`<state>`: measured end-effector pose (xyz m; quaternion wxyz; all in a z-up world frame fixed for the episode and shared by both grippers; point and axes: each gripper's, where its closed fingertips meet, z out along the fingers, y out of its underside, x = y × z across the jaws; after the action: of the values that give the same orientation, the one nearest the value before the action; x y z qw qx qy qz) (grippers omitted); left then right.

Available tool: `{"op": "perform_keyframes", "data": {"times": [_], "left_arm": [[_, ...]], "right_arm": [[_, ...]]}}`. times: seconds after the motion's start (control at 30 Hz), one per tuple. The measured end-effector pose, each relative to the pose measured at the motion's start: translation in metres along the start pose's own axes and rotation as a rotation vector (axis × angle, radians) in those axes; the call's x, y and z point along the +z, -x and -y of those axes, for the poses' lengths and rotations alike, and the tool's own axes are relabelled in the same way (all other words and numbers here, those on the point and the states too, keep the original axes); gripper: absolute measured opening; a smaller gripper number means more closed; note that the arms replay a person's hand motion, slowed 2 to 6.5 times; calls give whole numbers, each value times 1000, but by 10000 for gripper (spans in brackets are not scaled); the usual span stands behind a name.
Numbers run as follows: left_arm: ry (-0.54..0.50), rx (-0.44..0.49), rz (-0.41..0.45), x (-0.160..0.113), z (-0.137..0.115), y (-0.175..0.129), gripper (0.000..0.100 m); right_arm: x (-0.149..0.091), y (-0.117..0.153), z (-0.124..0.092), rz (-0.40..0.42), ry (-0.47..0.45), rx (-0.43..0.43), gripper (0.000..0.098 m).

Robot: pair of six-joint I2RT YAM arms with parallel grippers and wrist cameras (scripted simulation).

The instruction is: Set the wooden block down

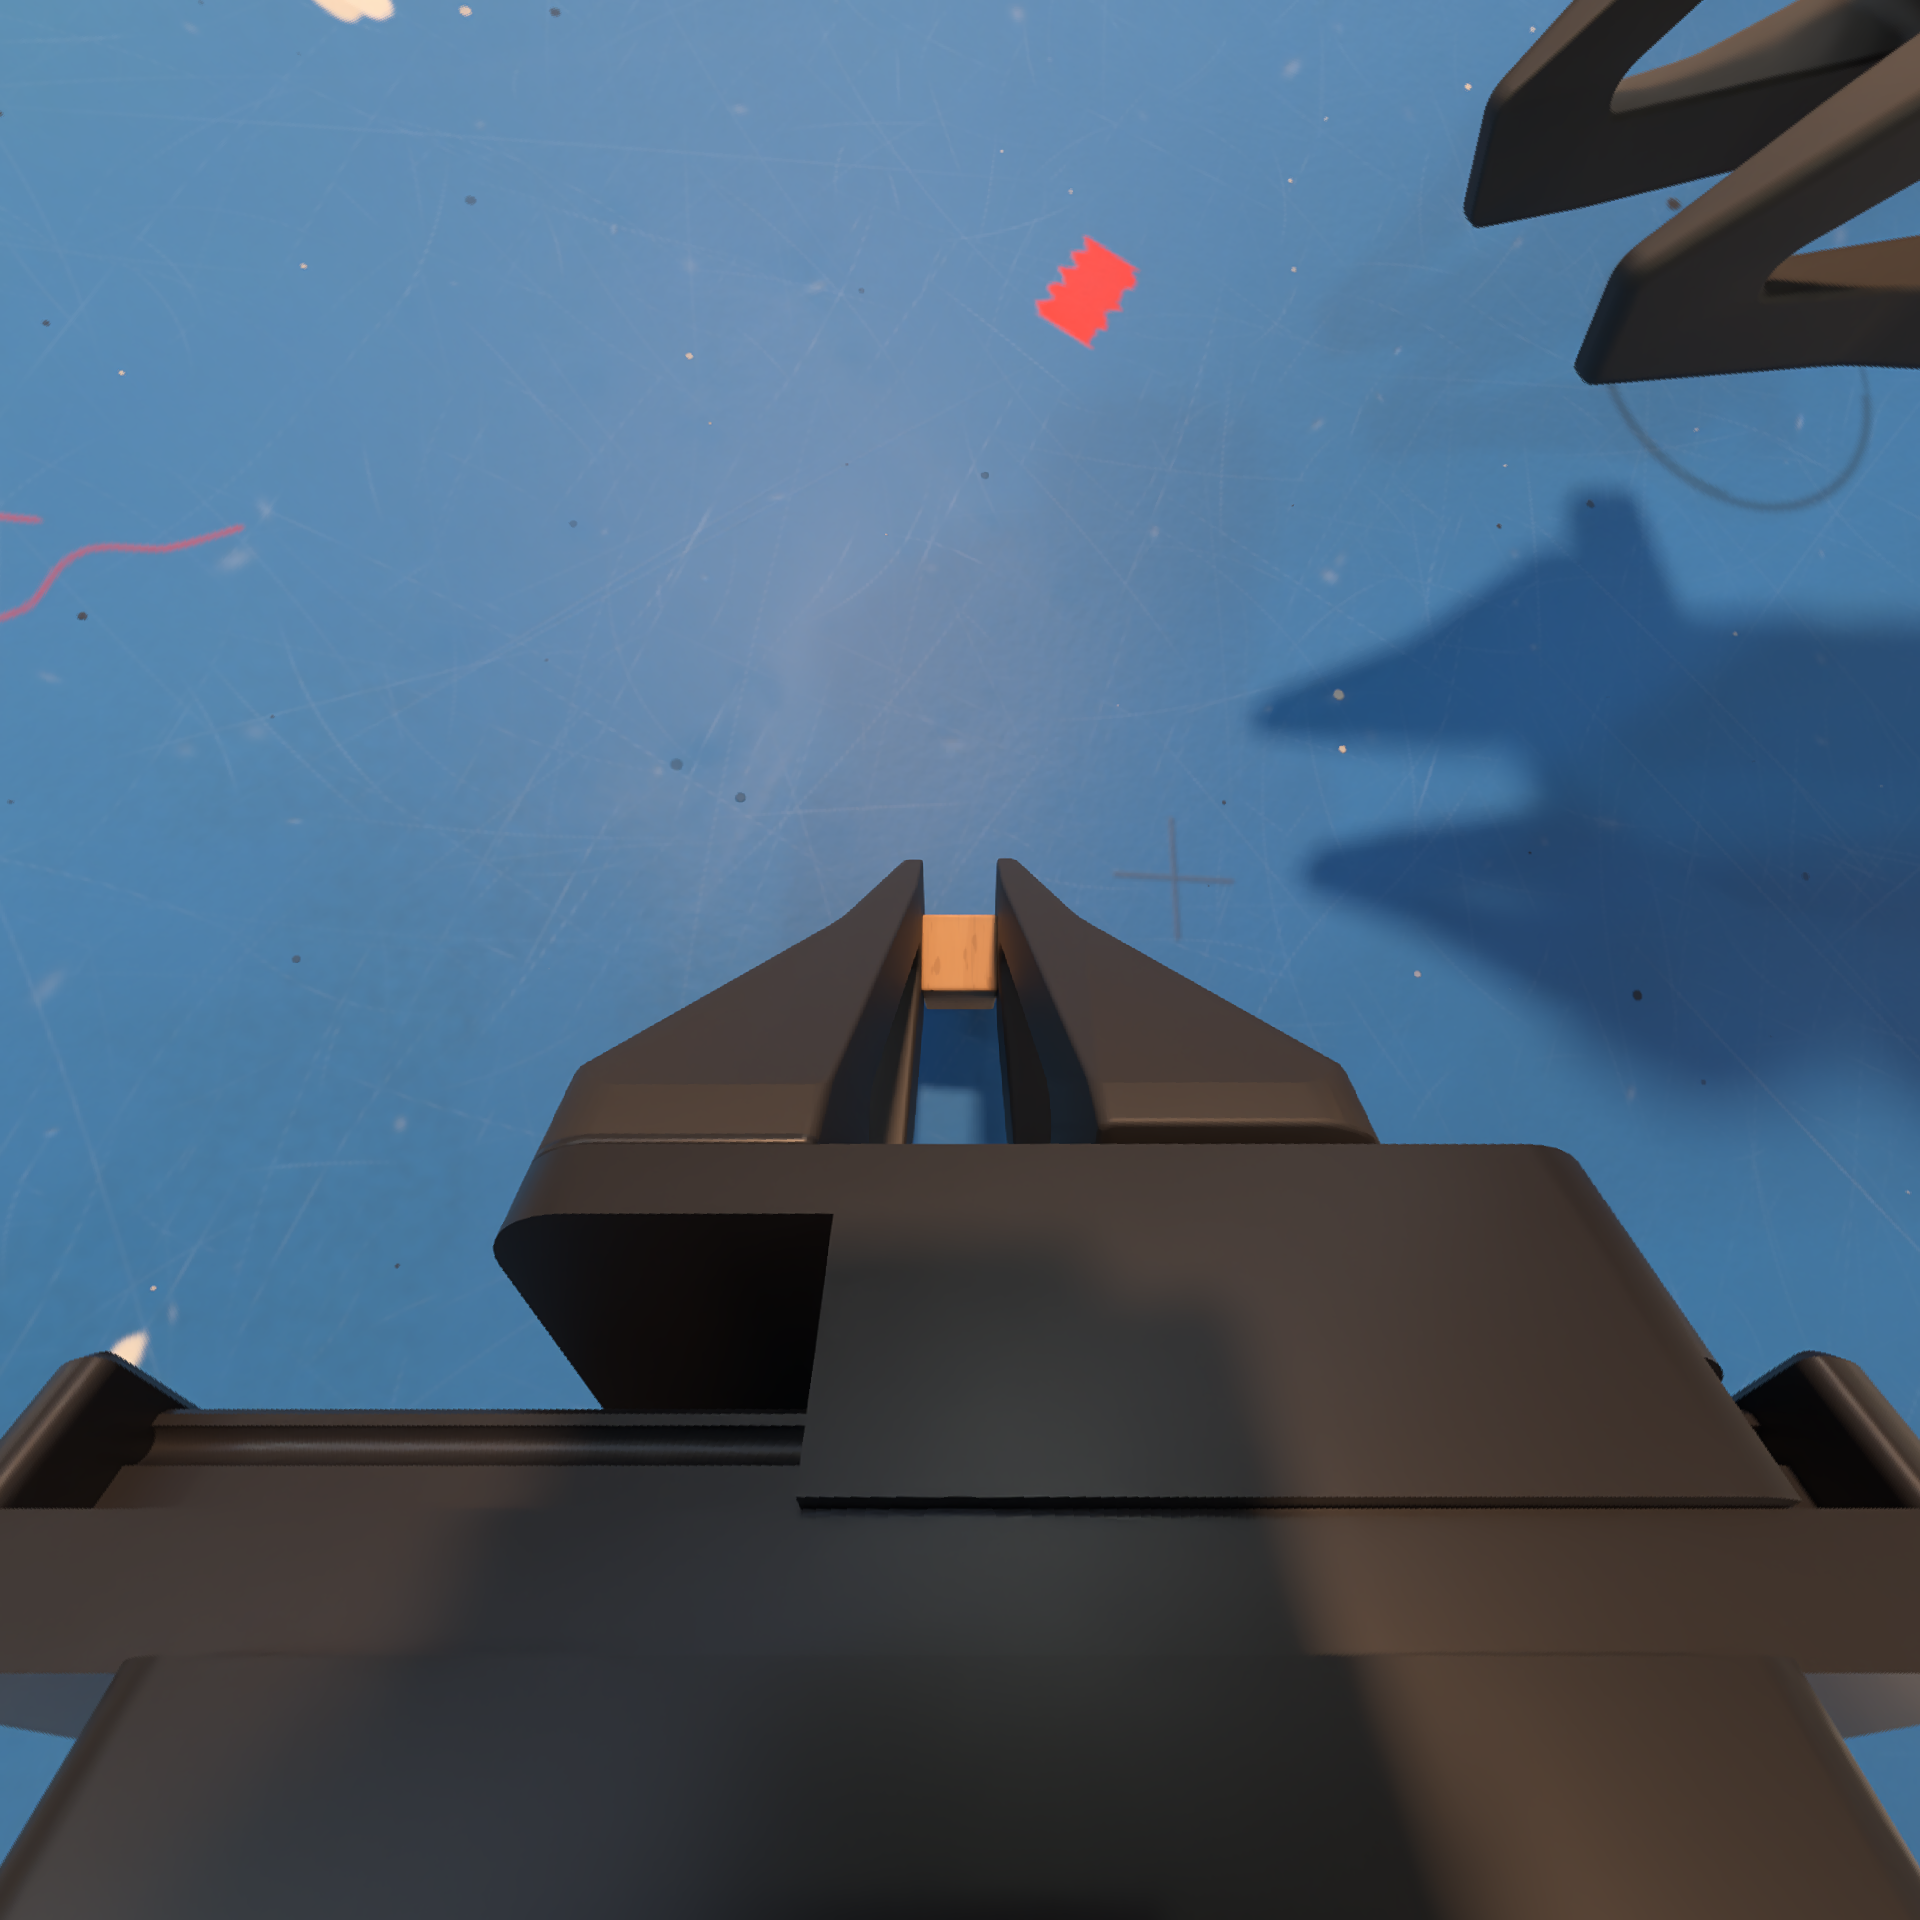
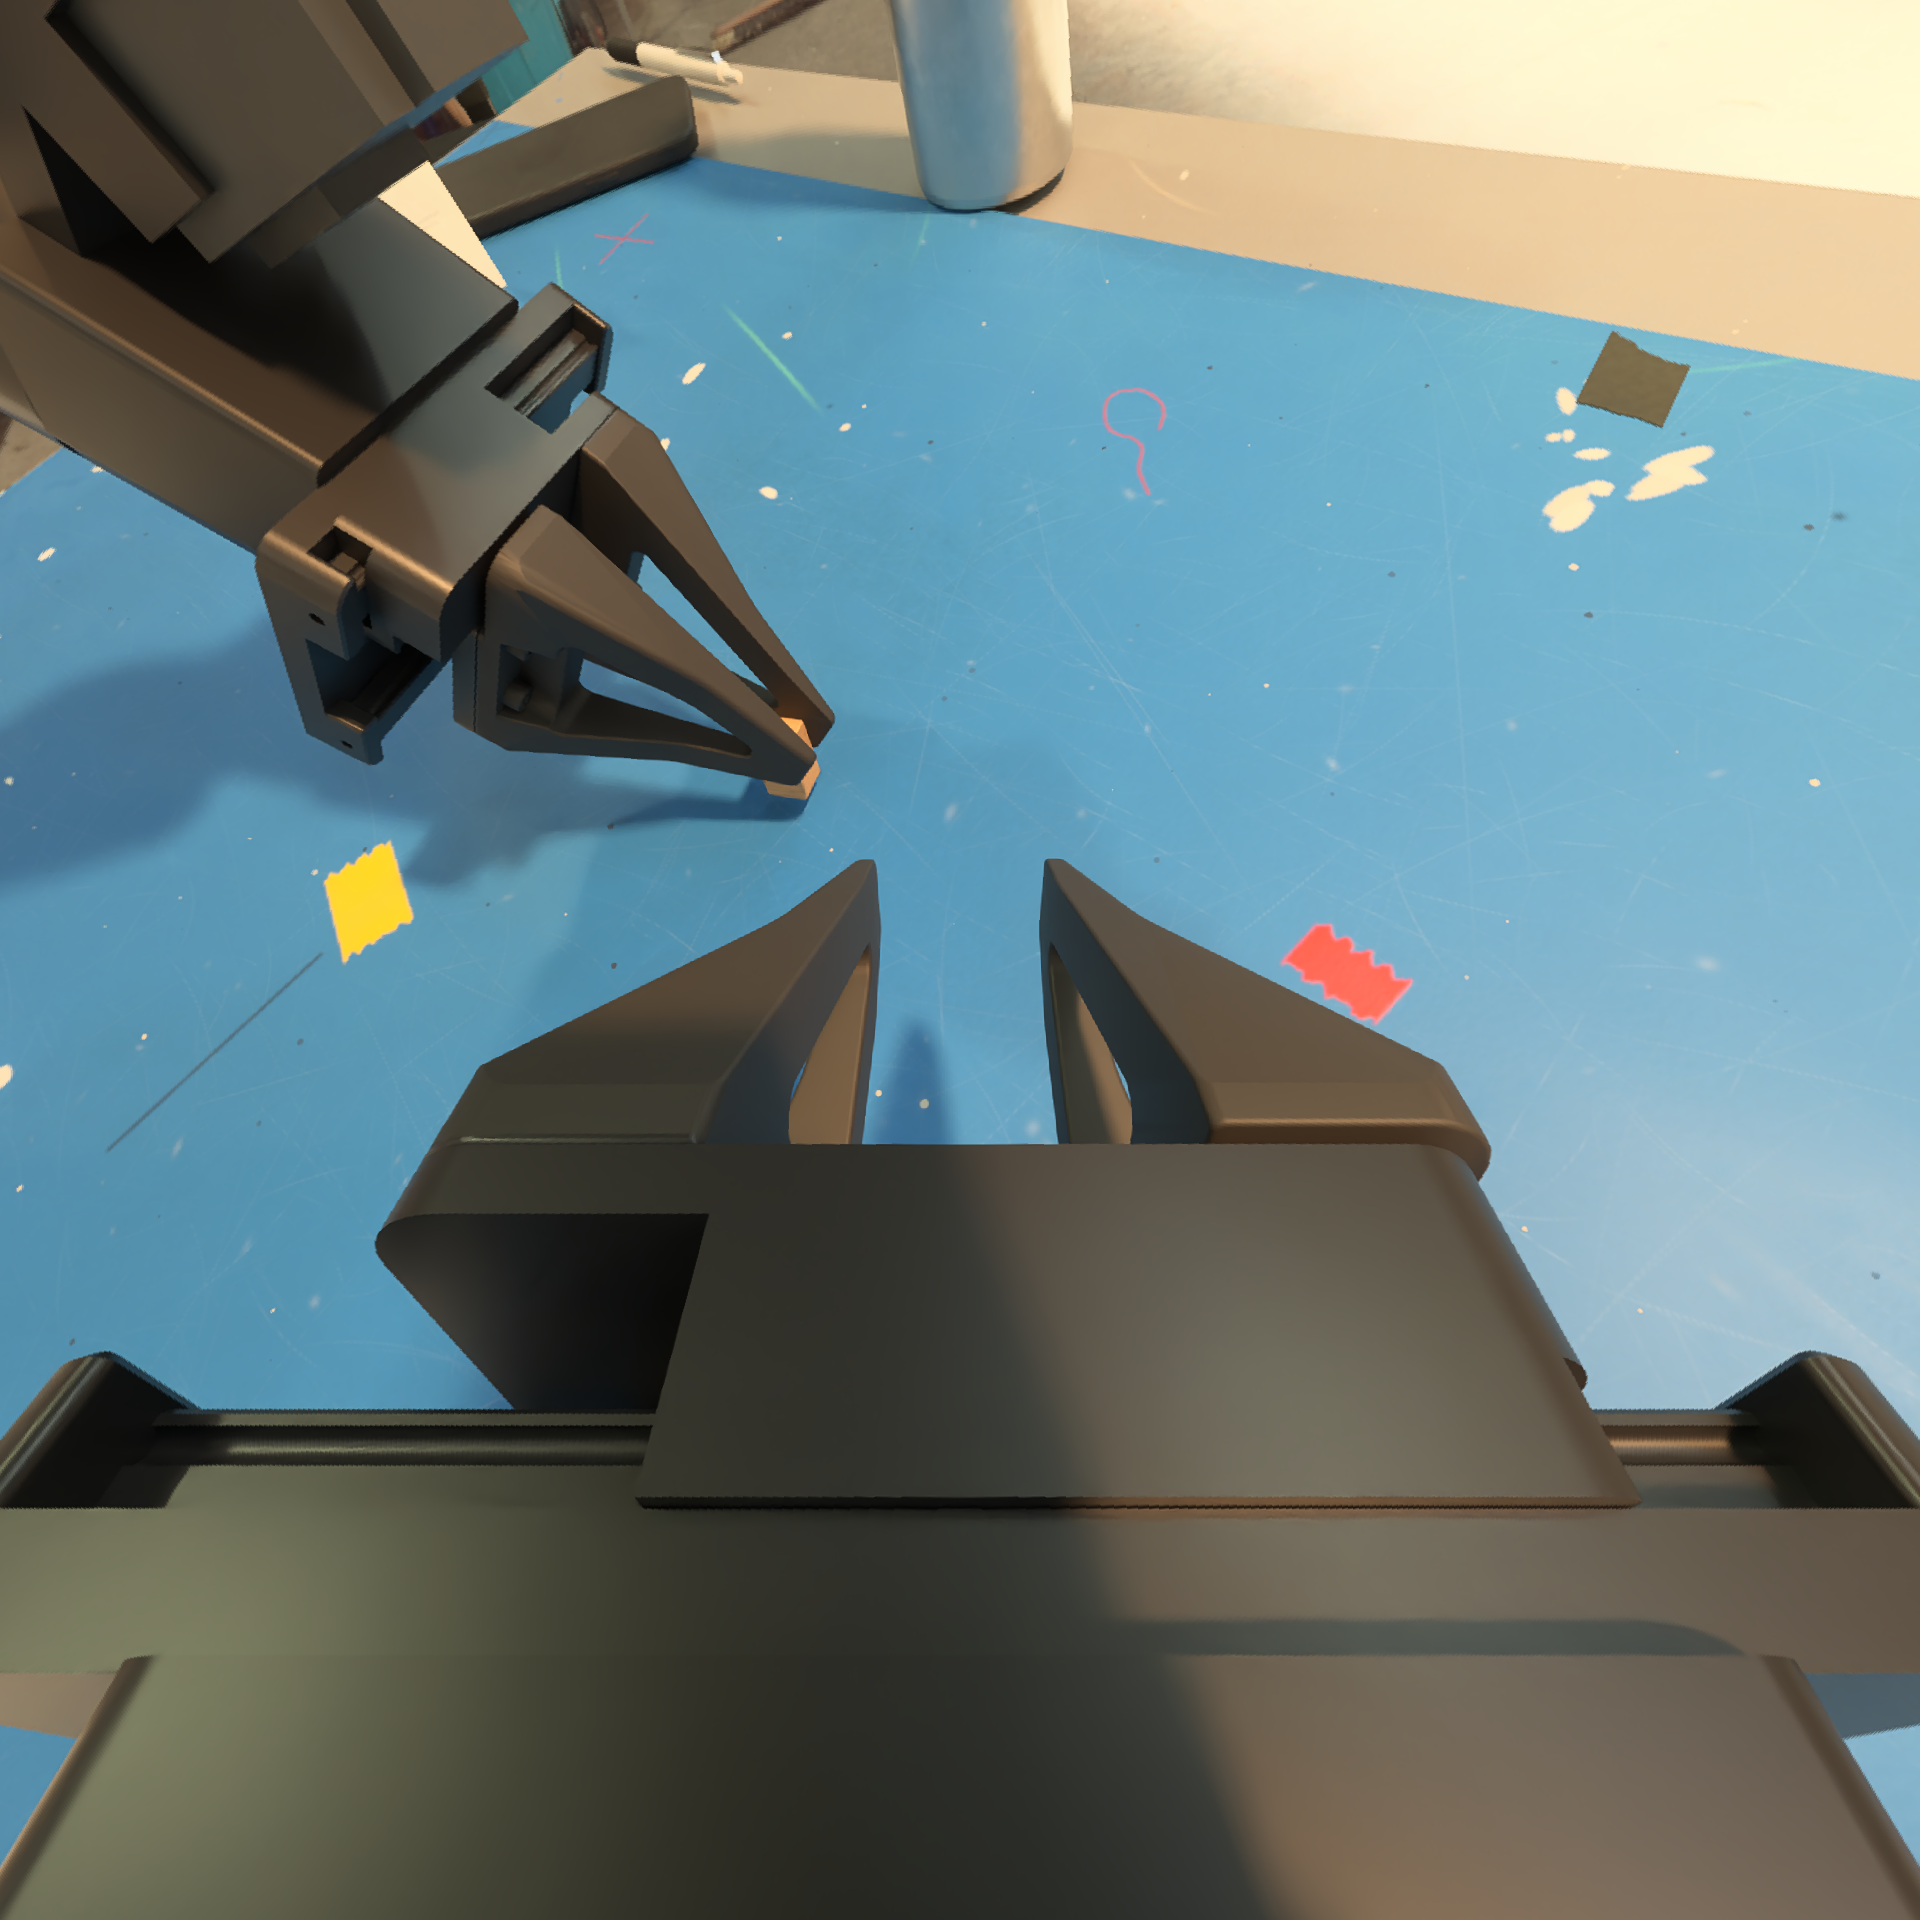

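The left gripper (image 1: 959,883) pinches the wooden block (image 1: 958,953) between its fingertips, low over the blue mat (image 1: 520,727); whether the block touches it cannot be told. Release appears to remain. The right gripper (image 2: 960,873) hangs spread and empty nearby. Ahead lie red tape (image 1: 1087,290), a metal cylinder (image 2: 982,94), and a grey table edge (image 2: 1455,208).

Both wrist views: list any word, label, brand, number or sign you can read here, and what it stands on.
No readable text in either view.
Blue mat: only hand-drawn marks, a cross, a red curl, lines; no letters or numbers.
Red tape scrap, yellow tape scrap, dark patch: blank.
Wooden block in the left gripper: bare.
Marker pen at the far edge: too small to tell.
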<state>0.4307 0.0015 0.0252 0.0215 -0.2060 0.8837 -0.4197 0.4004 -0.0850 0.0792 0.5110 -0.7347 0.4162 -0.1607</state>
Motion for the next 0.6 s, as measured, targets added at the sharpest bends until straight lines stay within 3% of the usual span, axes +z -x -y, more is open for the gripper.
{"op": "perform_keyframes", "data": {"times": [0.6], "left_arm": [[-6,-46,18,0,1,6,115]], "right_arm": [[3,0,-3,-27,27,-27,337]]}}
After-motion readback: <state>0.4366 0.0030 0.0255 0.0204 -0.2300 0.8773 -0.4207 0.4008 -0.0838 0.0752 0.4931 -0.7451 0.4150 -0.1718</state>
